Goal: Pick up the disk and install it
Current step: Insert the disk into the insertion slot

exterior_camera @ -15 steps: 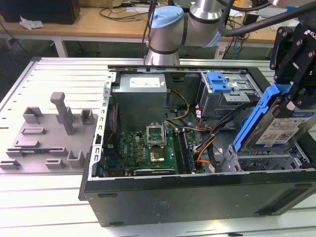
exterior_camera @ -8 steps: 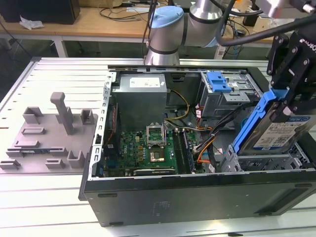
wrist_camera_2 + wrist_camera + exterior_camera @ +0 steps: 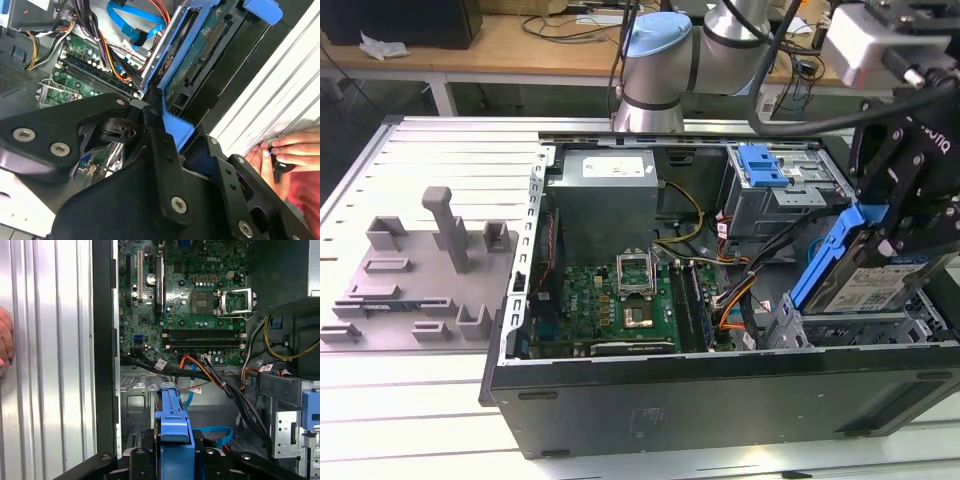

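The disk [image 3: 873, 287] is a silver drive with a white-and-blue label in a bright blue bracket. It hangs tilted, one end down, over the metal drive bay [image 3: 800, 325] at the exterior view's right end of the open computer case. My gripper [image 3: 892, 232] is shut on it from above. In the second wrist view the black fingers [image 3: 159, 142] clamp the blue bracket, and the disk [image 3: 202, 55] shows its green circuit side. In the first wrist view the bracket edge of the disk [image 3: 172, 422] sits between the gripper [image 3: 172, 452] parts, above the case floor.
The open case [image 3: 720, 395] holds a motherboard [image 3: 620, 300], a grey power supply box [image 3: 605, 200], bundled cables [image 3: 740, 290] and a small blue clip [image 3: 763, 165] on the upper cage. A grey fixture [image 3: 420, 270] stands to the exterior view's left. A person's hand [image 3: 285, 150] rests beside the case.
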Controlling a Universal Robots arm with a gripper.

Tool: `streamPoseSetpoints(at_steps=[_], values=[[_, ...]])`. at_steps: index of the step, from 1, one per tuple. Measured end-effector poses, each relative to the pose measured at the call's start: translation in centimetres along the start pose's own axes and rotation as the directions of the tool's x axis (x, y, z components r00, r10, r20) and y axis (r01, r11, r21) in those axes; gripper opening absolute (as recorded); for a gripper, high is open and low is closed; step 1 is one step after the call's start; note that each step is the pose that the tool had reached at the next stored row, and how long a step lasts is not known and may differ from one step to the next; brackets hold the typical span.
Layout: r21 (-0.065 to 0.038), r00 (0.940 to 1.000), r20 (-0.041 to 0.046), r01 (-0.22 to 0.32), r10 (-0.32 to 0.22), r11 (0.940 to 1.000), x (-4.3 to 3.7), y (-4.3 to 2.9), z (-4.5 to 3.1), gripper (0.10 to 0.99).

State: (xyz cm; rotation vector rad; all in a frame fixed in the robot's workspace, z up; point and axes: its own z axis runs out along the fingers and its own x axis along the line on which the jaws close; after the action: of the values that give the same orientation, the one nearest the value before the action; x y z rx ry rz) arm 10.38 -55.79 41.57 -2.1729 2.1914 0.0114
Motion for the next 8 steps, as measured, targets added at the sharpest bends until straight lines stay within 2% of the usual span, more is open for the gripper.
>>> streamPoseSetpoints(at_steps=[6,8], values=[[0.0,1.0,0.0003,0.007,-0.007,1.0,0.15,0.04,1.46,0.369],[-0.001,0.9999,0.0001,0.011,-0.011,0.9999,0.19,0.07,2.22,0.369]])
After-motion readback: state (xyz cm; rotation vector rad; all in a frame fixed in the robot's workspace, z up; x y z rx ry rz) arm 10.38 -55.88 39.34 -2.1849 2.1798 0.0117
